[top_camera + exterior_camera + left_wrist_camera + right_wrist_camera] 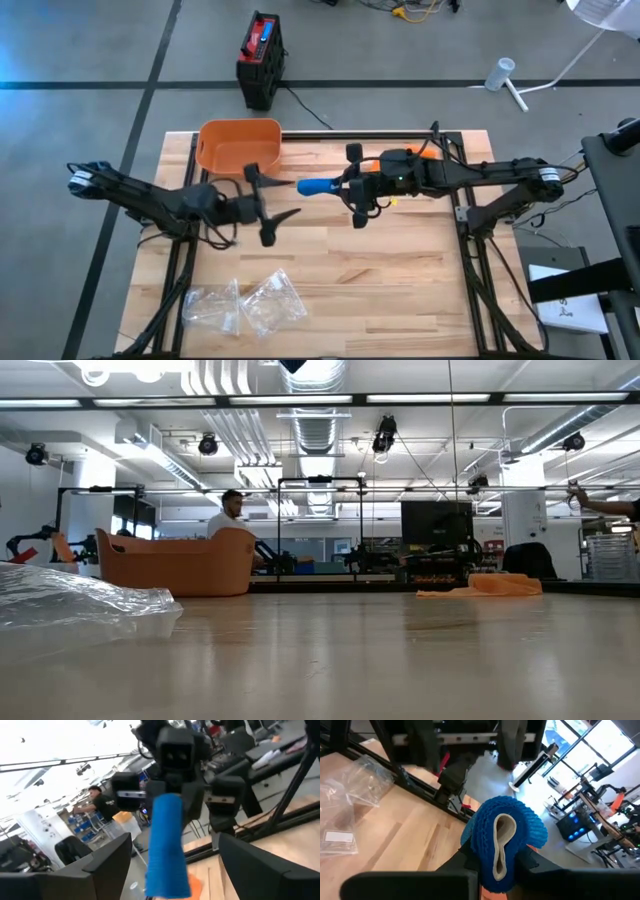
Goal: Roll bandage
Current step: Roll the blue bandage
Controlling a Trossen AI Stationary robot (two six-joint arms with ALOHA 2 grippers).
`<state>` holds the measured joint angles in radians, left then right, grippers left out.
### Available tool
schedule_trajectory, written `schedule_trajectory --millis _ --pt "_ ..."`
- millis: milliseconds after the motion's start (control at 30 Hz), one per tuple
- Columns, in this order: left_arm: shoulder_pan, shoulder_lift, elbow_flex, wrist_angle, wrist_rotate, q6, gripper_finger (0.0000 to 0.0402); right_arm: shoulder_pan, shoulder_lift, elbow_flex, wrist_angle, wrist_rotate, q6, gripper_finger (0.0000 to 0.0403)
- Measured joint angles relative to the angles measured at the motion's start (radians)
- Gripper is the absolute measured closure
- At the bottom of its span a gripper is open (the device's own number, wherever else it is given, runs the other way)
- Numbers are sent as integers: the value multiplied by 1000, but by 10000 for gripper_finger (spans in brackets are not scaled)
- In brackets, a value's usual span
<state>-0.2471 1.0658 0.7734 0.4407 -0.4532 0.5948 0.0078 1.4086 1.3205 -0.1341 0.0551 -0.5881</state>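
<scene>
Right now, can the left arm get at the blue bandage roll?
Probably yes. The left gripper is open and faces the roll, which the right gripper holds up above the table. Nothing shows between them.

Blurred in the right wrist view: fingers of the left gripper (465, 745) beyond the blue bandage roll (504, 840). In view between the pincer's tips: the roll's lower end.
</scene>
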Motion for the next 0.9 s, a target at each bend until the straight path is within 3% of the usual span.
schedule_trajectory --millis 267,533,667,900 --pt "51 128 0 133 -83 31 133 0 0 0 -1 -1 -3 364" --pt "69 173 0 148 -45 24 174 0 1 0 -3 -1 -3 363" --pt "73 192 0 147 -42 -13 232 0 1 0 -3 -2 12 363" --pt "79 236 0 154 -39 -42 377 1 1 -2 -31 -8 4 356"
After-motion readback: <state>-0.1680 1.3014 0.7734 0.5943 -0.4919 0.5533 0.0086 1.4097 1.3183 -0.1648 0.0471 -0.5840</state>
